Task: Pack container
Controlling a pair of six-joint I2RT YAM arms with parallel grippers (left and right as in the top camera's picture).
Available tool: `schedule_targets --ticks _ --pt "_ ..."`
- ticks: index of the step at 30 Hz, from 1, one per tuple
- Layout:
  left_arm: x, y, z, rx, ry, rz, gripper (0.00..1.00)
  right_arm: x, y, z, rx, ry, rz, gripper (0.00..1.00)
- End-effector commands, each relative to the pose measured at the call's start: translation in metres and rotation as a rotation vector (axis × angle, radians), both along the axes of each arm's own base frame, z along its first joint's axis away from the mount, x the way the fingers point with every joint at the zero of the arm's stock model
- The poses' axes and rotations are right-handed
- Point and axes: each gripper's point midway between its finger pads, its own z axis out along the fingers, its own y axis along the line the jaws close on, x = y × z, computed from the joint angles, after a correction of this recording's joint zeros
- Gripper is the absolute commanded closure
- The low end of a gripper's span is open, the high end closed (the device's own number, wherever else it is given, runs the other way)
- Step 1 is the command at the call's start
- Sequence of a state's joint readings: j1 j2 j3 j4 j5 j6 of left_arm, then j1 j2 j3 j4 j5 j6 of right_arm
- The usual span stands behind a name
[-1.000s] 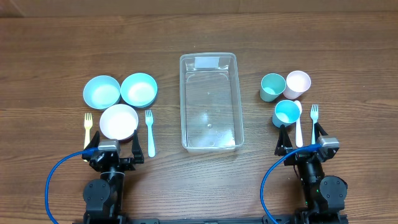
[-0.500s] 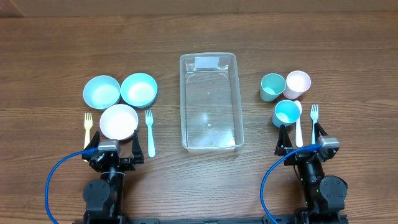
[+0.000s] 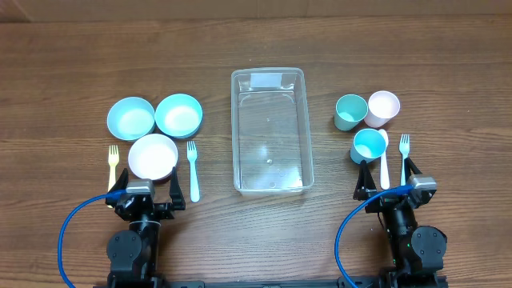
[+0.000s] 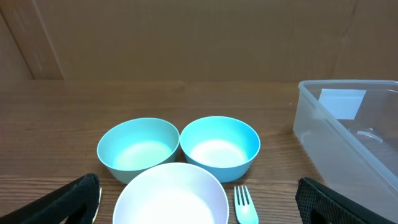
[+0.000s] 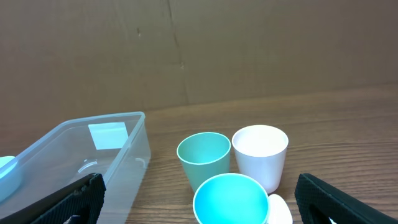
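Note:
The clear plastic container stands empty at the table's middle; it also shows in the left wrist view and the right wrist view. Two teal bowls and a white bowl lie left of it, with a yellow fork and a teal fork. Right of it stand a green cup, a white cup and a teal cup, with a white spoon and a teal fork. My left gripper is open in front of the white bowl. My right gripper is open in front of the teal cup.
A brown cardboard wall runs along the table's far edge. Blue cables loop beside both arm bases at the near edge.

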State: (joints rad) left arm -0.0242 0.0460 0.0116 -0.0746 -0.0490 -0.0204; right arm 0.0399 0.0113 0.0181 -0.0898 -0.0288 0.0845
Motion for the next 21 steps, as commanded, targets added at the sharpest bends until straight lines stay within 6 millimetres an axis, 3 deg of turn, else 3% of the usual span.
schedule_targets --ticks 1,19,21 --pt "0.0 0.002 -0.001 -0.009 -0.005 0.011 0.0 0.0 0.001 -0.001 -0.005 -0.005 0.005 0.0" --pt "0.0 0.008 0.001 0.046 -0.009 0.04 0.0 0.0 0.001 -0.001 -0.005 -0.005 0.005 0.0" --pt "0.001 -0.015 0.013 0.008 -0.061 -0.09 0.0 0.0 0.001 -0.001 -0.005 -0.005 0.005 0.0"
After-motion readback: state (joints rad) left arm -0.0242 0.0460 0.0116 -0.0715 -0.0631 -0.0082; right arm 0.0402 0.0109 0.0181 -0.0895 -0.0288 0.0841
